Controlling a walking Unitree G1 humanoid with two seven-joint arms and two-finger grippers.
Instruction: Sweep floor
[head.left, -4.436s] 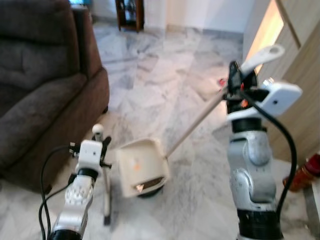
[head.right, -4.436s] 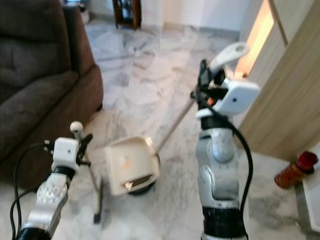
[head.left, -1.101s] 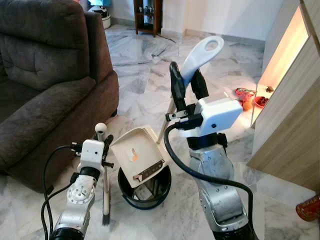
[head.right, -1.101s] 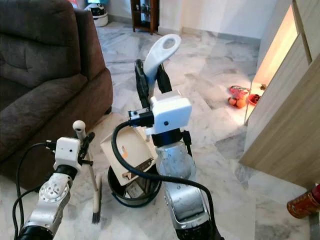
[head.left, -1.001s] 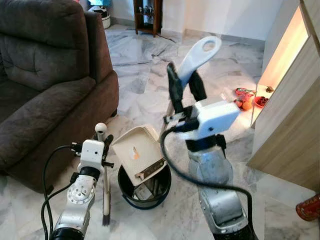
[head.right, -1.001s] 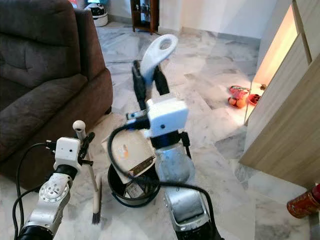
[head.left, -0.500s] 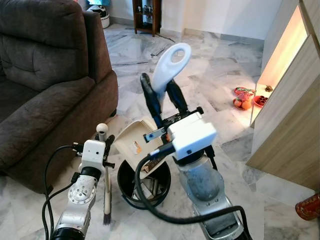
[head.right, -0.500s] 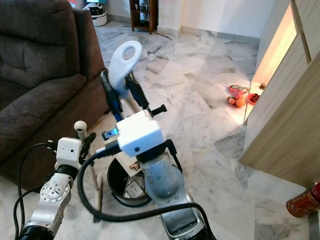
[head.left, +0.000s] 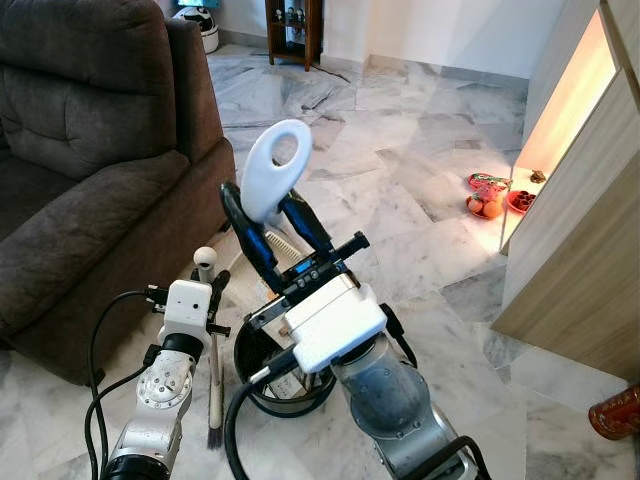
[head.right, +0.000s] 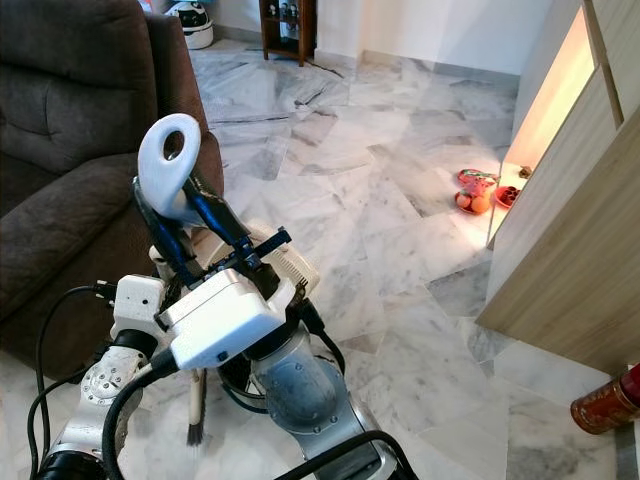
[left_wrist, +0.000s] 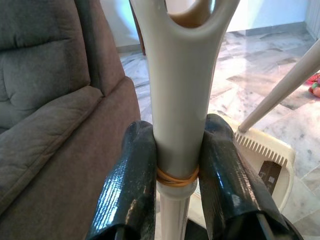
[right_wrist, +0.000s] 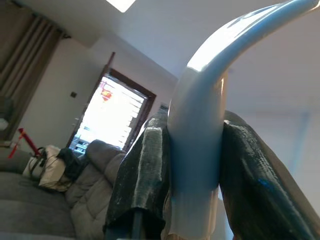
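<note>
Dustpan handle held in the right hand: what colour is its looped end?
White, clearest in the left eye view: the dustpan handle loop rises above the right hand.

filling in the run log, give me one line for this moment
phase: emptying dustpan | right gripper: shut on dustpan handle | left gripper: shut on brush handle | dustpan: over black bin | beside: sofa

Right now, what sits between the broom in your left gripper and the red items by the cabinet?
The black bin with the dustpan, then bare marble floor up to the red items, seen from the head views.
</note>
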